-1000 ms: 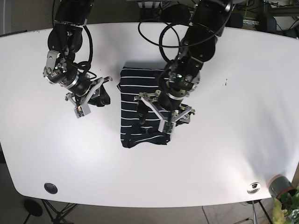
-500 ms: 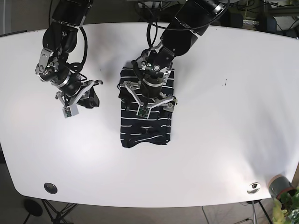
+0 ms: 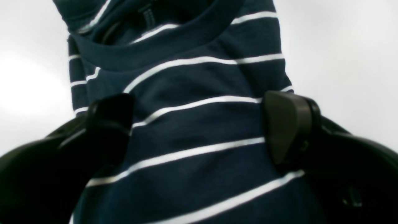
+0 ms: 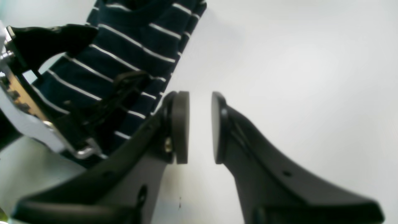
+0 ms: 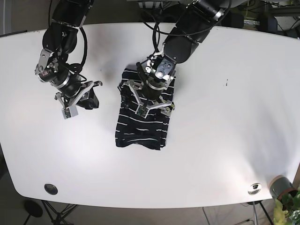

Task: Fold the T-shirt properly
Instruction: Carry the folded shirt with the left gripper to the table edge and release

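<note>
- T-shirt (image 5: 143,122): navy with thin white stripes, folded into a narrow upright rectangle on the white table (image 5: 234,117), a bit left of centre in the base view; near collar end skewed slightly to the view's left.
- Left gripper (image 5: 149,99): over the upper half of the T-shirt, fingers spread wide. In the left wrist view the two dark fingers (image 3: 287,124) sit at either edge of the striped cloth (image 3: 199,130), cloth filling the gap between them; the pads are not pinched together, so released, straddling the fabric. Whether the tips touch the cloth cannot be told.
- Collar and folded layers (image 3: 149,37) visible beyond the fingers in the left wrist view.
- Right gripper (image 5: 77,101): over bare table, well apart from the T-shirt on the view's left. Right wrist view shows its pads (image 4: 182,127) parallel with a narrow gap, nothing between them (image 4: 200,127); slightly parted, holding nothing.
- Right wrist view also catches the T-shirt (image 4: 133,53) and part of the left arm (image 4: 31,115) on its left side.
</note>
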